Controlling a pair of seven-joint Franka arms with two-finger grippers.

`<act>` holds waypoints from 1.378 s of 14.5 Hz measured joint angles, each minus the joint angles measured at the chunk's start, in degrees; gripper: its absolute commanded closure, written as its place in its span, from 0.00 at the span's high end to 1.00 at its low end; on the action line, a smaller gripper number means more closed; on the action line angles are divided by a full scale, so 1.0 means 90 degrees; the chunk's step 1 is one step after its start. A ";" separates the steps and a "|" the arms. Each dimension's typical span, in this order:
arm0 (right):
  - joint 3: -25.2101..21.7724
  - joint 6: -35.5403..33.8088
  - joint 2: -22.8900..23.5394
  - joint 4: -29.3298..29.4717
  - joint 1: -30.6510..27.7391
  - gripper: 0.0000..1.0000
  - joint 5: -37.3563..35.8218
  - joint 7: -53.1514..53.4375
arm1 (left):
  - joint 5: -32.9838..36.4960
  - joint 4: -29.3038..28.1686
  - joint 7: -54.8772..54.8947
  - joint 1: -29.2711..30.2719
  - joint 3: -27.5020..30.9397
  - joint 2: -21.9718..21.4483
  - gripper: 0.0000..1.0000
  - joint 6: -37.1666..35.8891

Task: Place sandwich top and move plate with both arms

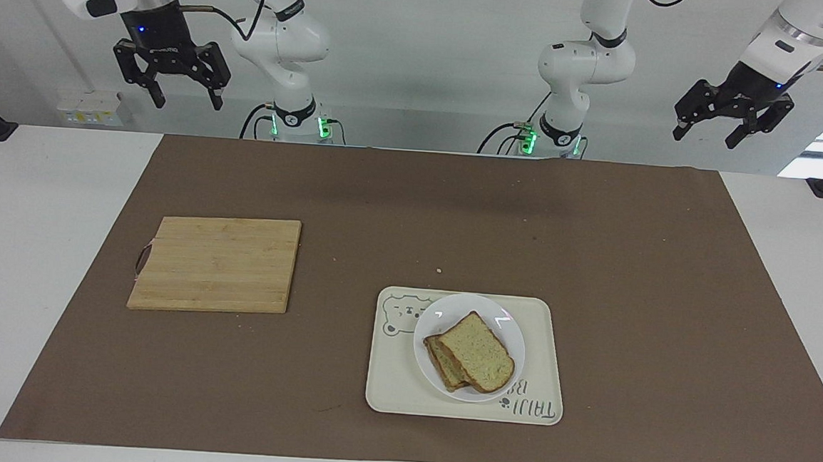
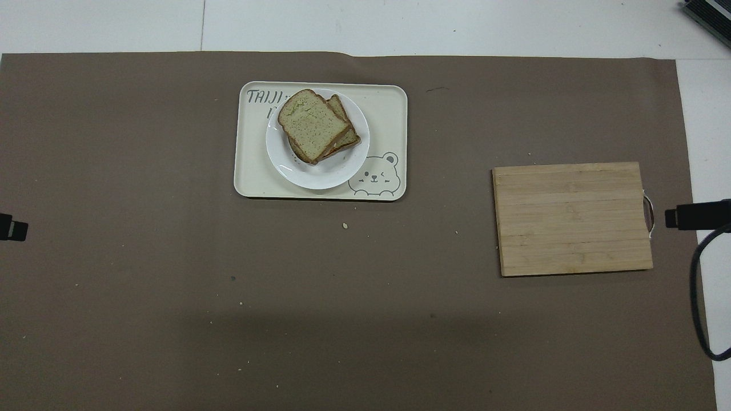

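The sandwich top (image 1: 479, 353) lies on a lower slice on the plate (image 1: 505, 315), which sits on the bear tray (image 1: 539, 367) — toward the left arm's end from the cutting board (image 1: 216, 263). Both arms wait raised at the robots' edge of the tabletop: left gripper (image 1: 707, 133) and right gripper (image 1: 187, 97) — jaws wide, empty.

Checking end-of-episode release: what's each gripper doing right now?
Left gripper: open, holding nothing, raised at the left arm's end of the table.
Right gripper: open, holding nothing, raised at the right arm's end.
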 measured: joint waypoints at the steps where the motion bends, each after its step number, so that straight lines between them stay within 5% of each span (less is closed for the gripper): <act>1: 0.0000 0.0000 0.0000 0.0000 0.0000 1.00 0.0000 0.0000 | 0.0000 0.0000 0.0000 0.0000 0.0000 0.0000 1.00 0.0000; 20: 0.0106 0.0165 0.0213 -0.0019 0.0012 1.00 -0.0001 0.0276 | 0.0000 0.0000 -0.0002 0.0000 0.0000 0.0000 1.00 -0.0002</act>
